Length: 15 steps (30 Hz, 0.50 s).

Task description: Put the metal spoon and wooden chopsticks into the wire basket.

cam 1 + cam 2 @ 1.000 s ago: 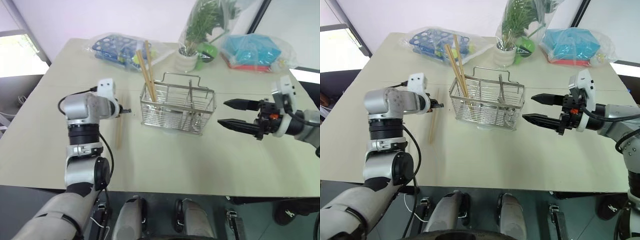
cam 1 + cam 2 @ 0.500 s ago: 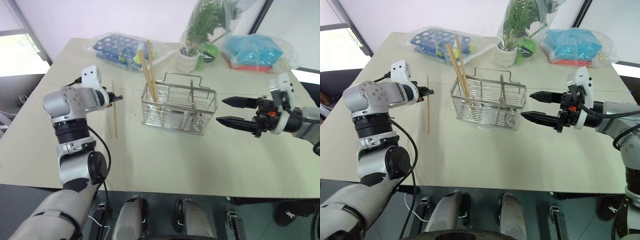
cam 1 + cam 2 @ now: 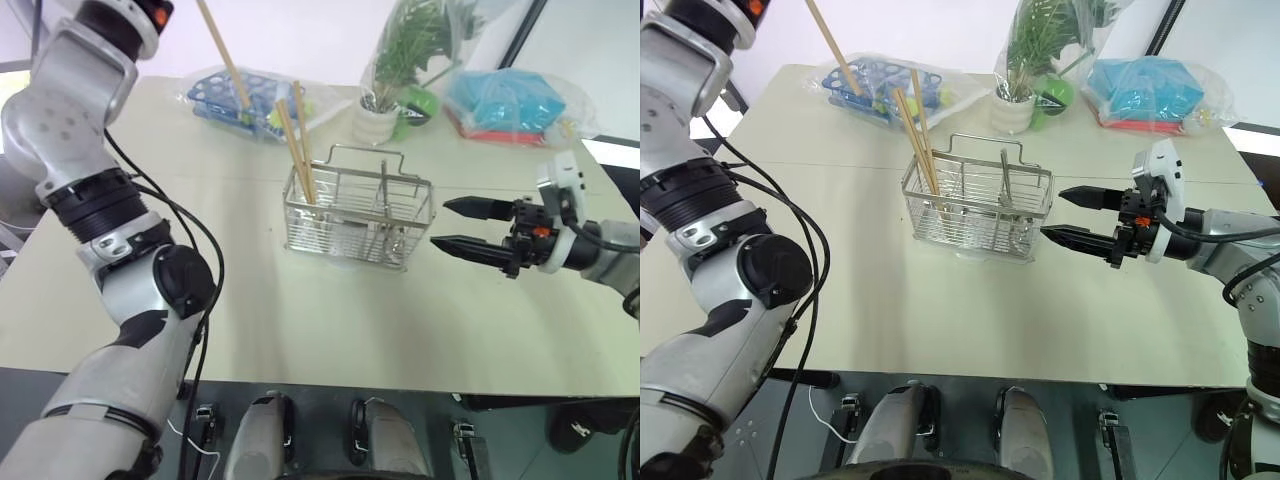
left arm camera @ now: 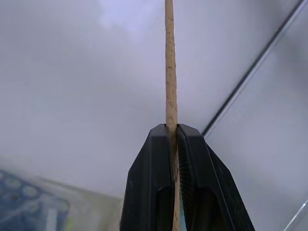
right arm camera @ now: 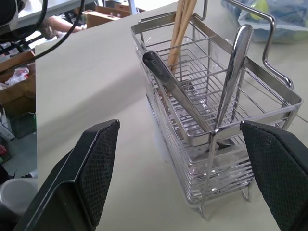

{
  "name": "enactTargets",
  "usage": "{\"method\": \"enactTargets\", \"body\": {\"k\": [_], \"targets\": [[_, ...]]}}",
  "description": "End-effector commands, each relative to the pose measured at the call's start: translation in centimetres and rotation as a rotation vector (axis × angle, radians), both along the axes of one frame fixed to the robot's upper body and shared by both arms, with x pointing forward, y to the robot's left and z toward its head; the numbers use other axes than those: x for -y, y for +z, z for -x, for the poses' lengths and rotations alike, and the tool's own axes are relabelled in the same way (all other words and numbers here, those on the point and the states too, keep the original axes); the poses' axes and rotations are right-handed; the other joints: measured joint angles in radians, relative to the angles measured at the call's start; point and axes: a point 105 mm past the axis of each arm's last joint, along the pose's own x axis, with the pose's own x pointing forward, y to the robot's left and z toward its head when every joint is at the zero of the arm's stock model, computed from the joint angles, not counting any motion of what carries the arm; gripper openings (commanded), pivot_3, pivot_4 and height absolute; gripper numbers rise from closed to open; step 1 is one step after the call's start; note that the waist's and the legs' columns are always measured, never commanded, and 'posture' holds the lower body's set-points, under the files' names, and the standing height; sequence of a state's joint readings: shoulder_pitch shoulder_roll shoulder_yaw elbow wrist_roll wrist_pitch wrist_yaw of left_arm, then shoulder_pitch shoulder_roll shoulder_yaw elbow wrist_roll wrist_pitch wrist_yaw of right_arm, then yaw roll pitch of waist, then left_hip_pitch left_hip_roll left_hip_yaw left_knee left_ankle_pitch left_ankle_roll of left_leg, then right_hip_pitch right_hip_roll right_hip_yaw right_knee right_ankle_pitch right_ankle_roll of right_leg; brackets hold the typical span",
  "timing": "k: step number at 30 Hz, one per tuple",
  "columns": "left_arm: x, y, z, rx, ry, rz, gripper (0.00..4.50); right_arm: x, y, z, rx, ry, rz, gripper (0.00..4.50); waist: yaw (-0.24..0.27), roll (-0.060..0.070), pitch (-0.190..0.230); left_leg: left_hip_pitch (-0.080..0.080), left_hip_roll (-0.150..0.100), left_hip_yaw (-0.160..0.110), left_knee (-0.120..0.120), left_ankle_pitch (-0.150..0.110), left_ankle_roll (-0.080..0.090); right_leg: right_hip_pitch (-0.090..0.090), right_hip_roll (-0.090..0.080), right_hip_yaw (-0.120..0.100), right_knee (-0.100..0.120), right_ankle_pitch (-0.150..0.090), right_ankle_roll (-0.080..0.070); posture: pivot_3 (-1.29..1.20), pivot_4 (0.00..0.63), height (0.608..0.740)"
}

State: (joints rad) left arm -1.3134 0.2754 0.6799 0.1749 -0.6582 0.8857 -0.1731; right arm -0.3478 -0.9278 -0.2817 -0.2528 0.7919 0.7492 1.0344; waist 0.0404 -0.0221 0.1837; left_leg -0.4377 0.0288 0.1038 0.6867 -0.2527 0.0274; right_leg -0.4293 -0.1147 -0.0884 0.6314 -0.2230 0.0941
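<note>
The big pale table (image 3: 300, 330) carries no writing I can read on anything. At its middle stands the wire basket (image 3: 356, 219), long side across the table, handle loop on top. In its left-hand compartment three wooden chopsticks (image 3: 296, 150) stand nearly upright, tips leaning toward the far left. Further right inside, the metal spoon (image 5: 232, 72) stands handle-up and slightly tilted, with a second metal utensil (image 5: 175, 91) slanting across beside it. Behind the basket lie a blue rack in plastic (image 3: 240, 100), a bagged potted plant (image 3: 400, 70) and a bagged turquoise bundle (image 3: 505, 100). The right gripper (image 3: 455, 225) hangs just right of the basket, fingers spread wide, holding nothing. High on the left, the left gripper (image 4: 172, 132) pinches one chopstick (image 3: 222, 55), which slants down toward the rack.
</note>
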Motion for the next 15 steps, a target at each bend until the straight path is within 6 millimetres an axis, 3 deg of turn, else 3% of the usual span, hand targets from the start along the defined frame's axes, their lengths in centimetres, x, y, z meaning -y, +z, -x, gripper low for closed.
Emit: {"method": "enactTargets", "body": {"k": [1, 5, 8, 10, 15], "targets": [[3.0, 2.9, 2.6, 0.161, -0.07, -0.084, 0.05, -0.1, 1.5, 0.3, 0.068, 0.007, -0.01, 4.12, -0.001, 0.0, 0.0, 0.0, 0.0, 0.0, 0.0, 0.0, 0.0, 0.0, 0.0, 0.0, 0.0, 0.0, 0.0, 0.0, 0.15, 0.715], [7.4, 0.7, 2.4, 0.185, -0.078, -0.259, 0.05, 0.0, 1.9, 0.3, 0.075, -0.002, -0.018, 4.12, -0.001, 0.0, 0.0, 0.0, 0.0, 0.0, 0.0, 0.0, 0.0, 0.0, 0.0, 0.0, 0.0, 0.0, 0.0, 0.0, 0.15, 0.715], [8.8, -1.0, 1.9, 0.182, -0.065, -0.312, 0.05, 0.0, 2.0, 0.4, 0.077, -0.005, -0.023, 4.12, -0.002, 0.0, 0.0, 0.001, 0.0, 0.0, 0.0, 0.0, 0.0, 0.001, 0.0, 0.0, 0.0, 0.0, 0.0, 0.0, 0.15, 0.715], [10.4, -3.2, 1.4, 0.161, -0.073, -0.37, 0.05, 0.0, 2.0, 0.5, 0.076, -0.008, -0.022, 4.12, -0.005, 0.0, 0.0, 0.001, 0.0, 0.0, 0.0, 0.0, 0.0, 0.001, 0.001, 0.0, 0.0, 0.0, 0.0, 0.0, 0.15, 0.715], [11.1, -5.7, 0.8, 0.151, -0.036, -0.428, 0.05, 0.1, 2.2, 0.6, 0.08, -0.017, -0.021, 4.12, -0.003, 0.0, 0.0, 0.001, 0.001, 0.0, 0.0, 0.0, 0.0, 0.001, 0.001, 0.0, 0.0, 0.0, 0.0, 0.0, 0.15, 0.715]]}}
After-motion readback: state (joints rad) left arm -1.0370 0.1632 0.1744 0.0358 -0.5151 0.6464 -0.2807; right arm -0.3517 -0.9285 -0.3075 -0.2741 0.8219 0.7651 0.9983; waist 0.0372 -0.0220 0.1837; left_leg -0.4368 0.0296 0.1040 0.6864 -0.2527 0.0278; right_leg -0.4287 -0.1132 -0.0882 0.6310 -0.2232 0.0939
